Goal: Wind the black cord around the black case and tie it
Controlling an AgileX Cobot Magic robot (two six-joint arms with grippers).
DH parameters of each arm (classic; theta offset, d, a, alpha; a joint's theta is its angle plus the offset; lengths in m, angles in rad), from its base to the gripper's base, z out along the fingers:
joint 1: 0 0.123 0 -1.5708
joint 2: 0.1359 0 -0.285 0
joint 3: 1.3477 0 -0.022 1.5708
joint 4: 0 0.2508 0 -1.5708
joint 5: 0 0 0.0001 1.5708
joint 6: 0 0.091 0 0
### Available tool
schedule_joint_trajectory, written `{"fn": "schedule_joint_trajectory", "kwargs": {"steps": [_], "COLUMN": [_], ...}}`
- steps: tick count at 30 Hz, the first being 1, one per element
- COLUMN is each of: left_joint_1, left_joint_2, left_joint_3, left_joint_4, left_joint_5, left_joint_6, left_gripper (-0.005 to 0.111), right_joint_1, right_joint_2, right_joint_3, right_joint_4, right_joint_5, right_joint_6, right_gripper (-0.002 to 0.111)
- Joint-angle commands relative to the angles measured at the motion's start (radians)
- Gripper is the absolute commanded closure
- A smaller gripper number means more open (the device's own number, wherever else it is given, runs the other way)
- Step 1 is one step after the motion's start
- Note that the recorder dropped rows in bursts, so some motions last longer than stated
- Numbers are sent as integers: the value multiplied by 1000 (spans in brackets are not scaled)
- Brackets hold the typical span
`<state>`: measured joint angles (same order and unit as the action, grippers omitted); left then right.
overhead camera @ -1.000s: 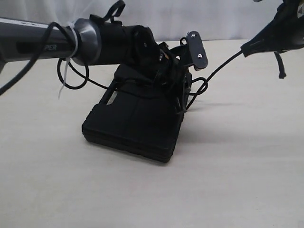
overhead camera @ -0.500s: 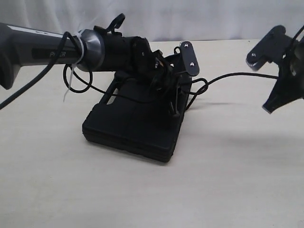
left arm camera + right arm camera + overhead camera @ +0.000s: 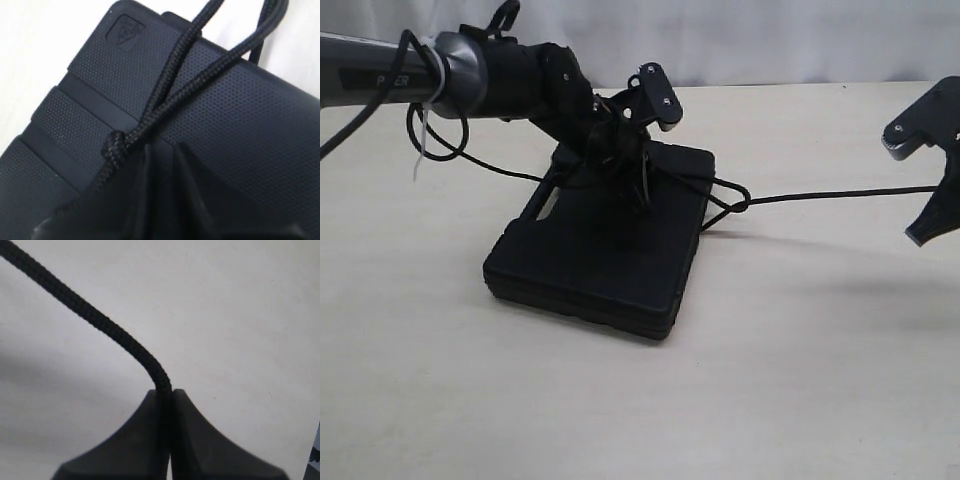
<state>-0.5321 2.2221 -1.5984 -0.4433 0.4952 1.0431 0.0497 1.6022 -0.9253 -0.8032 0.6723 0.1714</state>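
Note:
The black case point(image 3: 582, 262) lies flat on the table, its ribbed lid point(image 3: 90, 100) up. The black cord point(image 3: 820, 195) crosses the lid, kinks into a small loop at the case's right edge, and runs taut to the right. My left gripper point(image 3: 636, 188) hovers just over the lid. In the left wrist view its fingers point(image 3: 150, 165) are closed, with two cord strands point(image 3: 200, 75) meeting in a knot point(image 3: 116, 147) at their tips. My right gripper point(image 3: 937, 195) is off to the right above the table, shut point(image 3: 166, 390) on the cord point(image 3: 100, 322).
A glossy arm cable loop with a white zip tie point(image 3: 420, 150) hangs from the left arm behind the case. The pale table point(image 3: 800, 380) stretches in front and to the right. A white backdrop closes the far side.
The left gripper has shifted left and back over the case with its cord end. The right gripper has dropped lower at the right, and the cord between them has gone straight and taut.

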Motion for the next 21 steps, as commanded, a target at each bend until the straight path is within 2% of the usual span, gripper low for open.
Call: {"fn": "schedule_joint_trajectory", "kwargs": {"steps": [1,5,11,15,17,19,21], "left_joint_1": [58,71,71,71,71,71,71], "left_joint_2": [-2,-48,-99,-119,-121,-121,-121], "left_joint_3": [9,9,9,9,9,9,9], "left_joint_4": [40,39,23,-26,-28,-30,-52], "left_joint_5": [82,123,108,94,94,97,94], "left_joint_6": [-23,-23,-55,-80,-80,-80,-74], "left_gripper": [93,107,107,107,107,107,107], "right_joint_1": [-6,-6,-6,-6,-6,-6,-6], "right_joint_2": [2,5,5,6,6,6,6], "right_joint_3": [3,3,8,86,106,104,104], "right_joint_4": [-12,-16,55,55,55,46,-15], "right_joint_5": [-18,-29,-12,-30,-95,-101,-63], "right_joint_6": [9,9,9,-119,-129,-131,-131], "right_gripper": [104,104,104,104,104,93,65]}}
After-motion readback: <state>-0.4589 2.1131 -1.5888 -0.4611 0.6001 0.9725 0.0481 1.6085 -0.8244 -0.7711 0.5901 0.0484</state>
